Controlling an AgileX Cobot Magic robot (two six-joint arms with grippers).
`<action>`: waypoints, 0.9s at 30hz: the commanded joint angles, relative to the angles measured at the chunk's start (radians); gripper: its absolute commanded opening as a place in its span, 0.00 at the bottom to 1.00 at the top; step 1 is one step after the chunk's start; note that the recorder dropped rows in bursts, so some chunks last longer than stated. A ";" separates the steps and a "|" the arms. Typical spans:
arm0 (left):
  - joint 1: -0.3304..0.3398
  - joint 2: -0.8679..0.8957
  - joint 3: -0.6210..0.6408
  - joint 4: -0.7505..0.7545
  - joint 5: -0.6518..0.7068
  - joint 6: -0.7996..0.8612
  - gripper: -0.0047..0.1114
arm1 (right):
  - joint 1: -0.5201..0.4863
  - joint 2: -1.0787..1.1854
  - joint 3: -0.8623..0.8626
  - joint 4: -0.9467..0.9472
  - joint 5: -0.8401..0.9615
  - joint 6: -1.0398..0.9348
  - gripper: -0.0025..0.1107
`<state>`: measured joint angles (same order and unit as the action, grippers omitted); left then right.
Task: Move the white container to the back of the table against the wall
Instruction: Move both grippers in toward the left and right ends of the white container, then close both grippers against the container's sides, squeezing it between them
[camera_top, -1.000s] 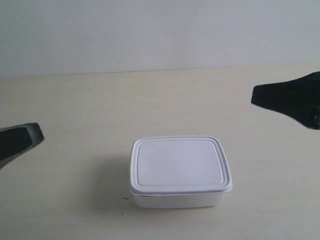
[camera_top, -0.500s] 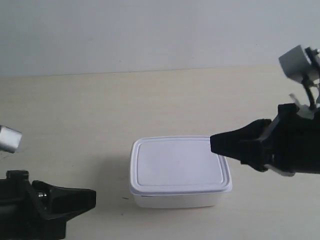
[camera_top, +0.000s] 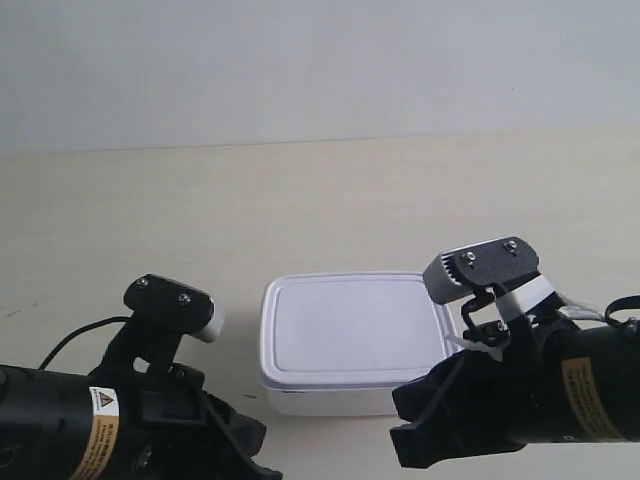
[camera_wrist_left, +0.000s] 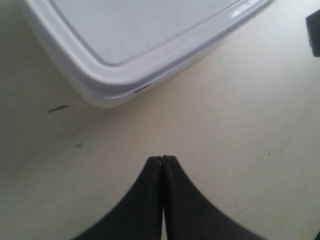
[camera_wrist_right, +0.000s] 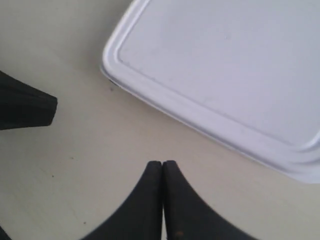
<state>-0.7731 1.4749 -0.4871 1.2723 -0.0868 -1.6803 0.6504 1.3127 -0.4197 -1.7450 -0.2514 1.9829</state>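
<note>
The white container (camera_top: 355, 335) sits lid on, near the front middle of the table (camera_top: 300, 200), well short of the wall (camera_top: 300, 70). Both arms reach in low at the front: one at the exterior view's left (camera_top: 150, 420), one at its right (camera_top: 520, 400). My left gripper (camera_wrist_left: 162, 158) is shut on nothing and hovers over bare table just off a corner of the container (camera_wrist_left: 150, 30). My right gripper (camera_wrist_right: 162, 163) is also shut and empty, over the table beside the container's (camera_wrist_right: 225, 65) long edge. Neither touches the box.
The right gripper's black tip (camera_wrist_left: 314, 30) shows at the edge of the left wrist view. The left gripper's black fingers (camera_wrist_right: 25, 107) show in the right wrist view. A small dark speck (camera_top: 250, 397) marks the table by the container's front corner.
Both arms have come in from the sides to low positions at the front of the container. The container has not moved.
</note>
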 joint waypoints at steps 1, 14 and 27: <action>-0.008 0.050 -0.047 0.028 0.007 0.002 0.04 | 0.005 0.063 0.004 0.001 0.017 -0.050 0.02; -0.005 0.206 -0.166 0.057 0.029 0.002 0.04 | 0.005 0.204 0.004 0.001 0.227 -0.047 0.02; -0.005 0.315 -0.268 0.143 0.115 0.002 0.04 | 0.005 0.278 -0.051 0.001 0.251 -0.043 0.02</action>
<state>-0.7731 1.7721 -0.7280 1.3769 -0.0245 -1.6785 0.6504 1.5799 -0.4523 -1.7450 -0.0132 1.9408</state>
